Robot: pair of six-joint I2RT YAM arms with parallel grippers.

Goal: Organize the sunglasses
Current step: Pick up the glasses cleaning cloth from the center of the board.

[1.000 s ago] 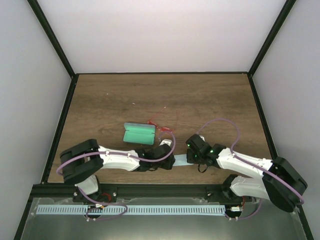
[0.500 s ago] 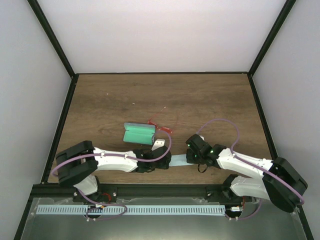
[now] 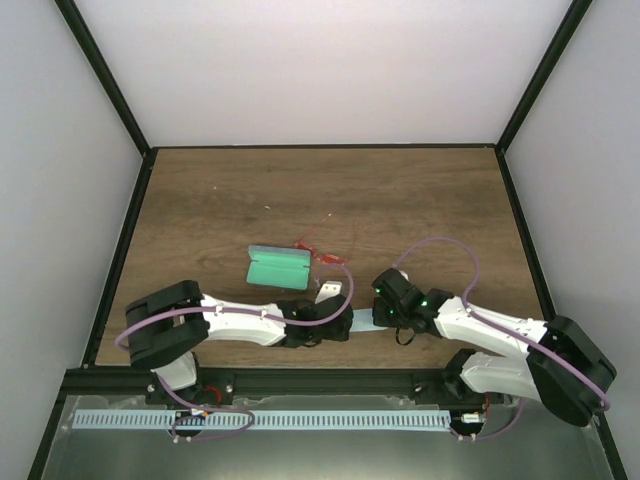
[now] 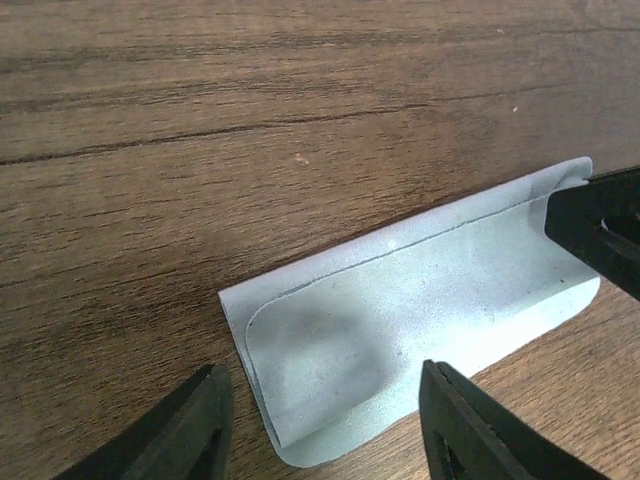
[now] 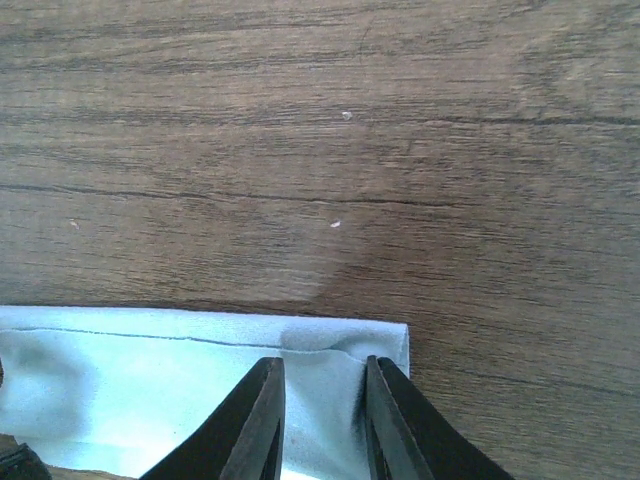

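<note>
1. Sunglasses [image 3: 320, 256] lie well beyond the cloth [image 3: 362, 322], beside the open case [image 3: 277, 267].
2. Left gripper [image 4: 322, 375] straddles the cloth's left end, jaws wide; we should lower squarely before closing.
3. Right gripper [image 5: 322, 375] is over the cloth's right end, jaws narrow; we should hold it flat.

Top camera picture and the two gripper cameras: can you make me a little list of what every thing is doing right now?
Sunglasses: on the table beside the case, not inside it, nothing touching them
Case: open, green inside, empty
Cloth: light blue, lying flat between the two grippers
Left gripper: open, fingers either side of one end of the cloth
Right gripper: fingers close together on the other end, cloth puckered between them; a real pinch is unclear
Not done yet: sunglasses into the case
</note>
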